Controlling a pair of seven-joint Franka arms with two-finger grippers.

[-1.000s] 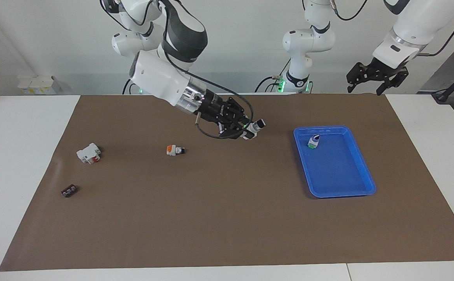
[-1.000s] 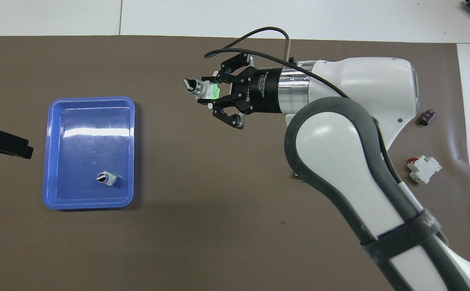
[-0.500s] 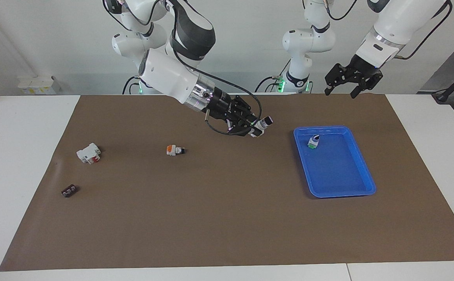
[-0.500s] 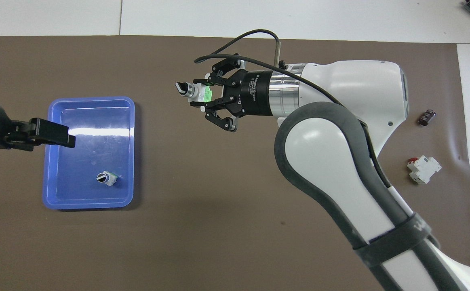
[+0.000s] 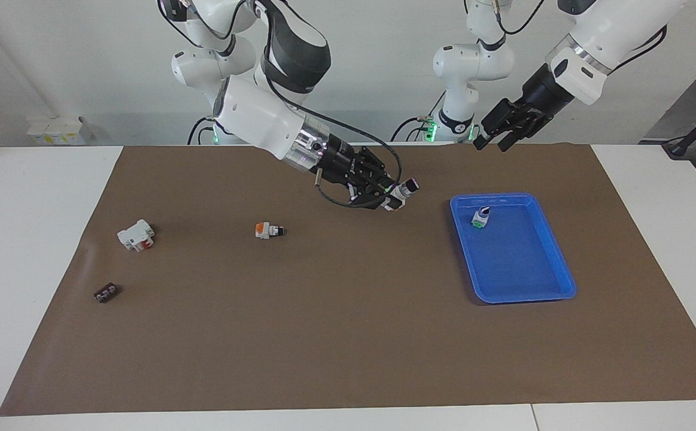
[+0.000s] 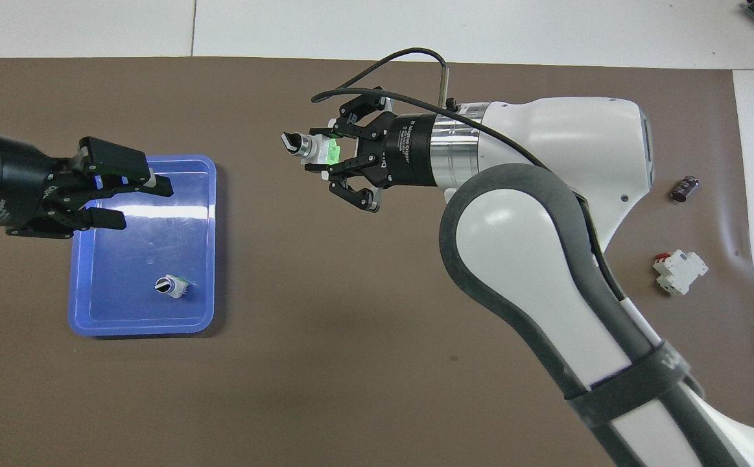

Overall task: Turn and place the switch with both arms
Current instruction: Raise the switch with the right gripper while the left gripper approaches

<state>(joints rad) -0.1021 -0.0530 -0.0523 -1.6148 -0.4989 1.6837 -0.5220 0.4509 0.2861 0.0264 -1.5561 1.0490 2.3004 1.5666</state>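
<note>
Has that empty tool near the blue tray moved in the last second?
Yes. The left tool has swung in over the blue tray, toward the held switch.

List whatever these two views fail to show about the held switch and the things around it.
- Switch in the right gripper: the fingers cover most of its body in both views; the knob's setting is too small to read.
- Orange-based switch: the right arm hides it overhead.
- Left gripper: overhead it overlaps the blue tray, its height unreadable; the facing view shows it raised.
- Twin switch in the tray: markings too small.

green-based switch (image 5: 400, 193) (image 6: 312, 146) held aloft (knob outward)
</note>
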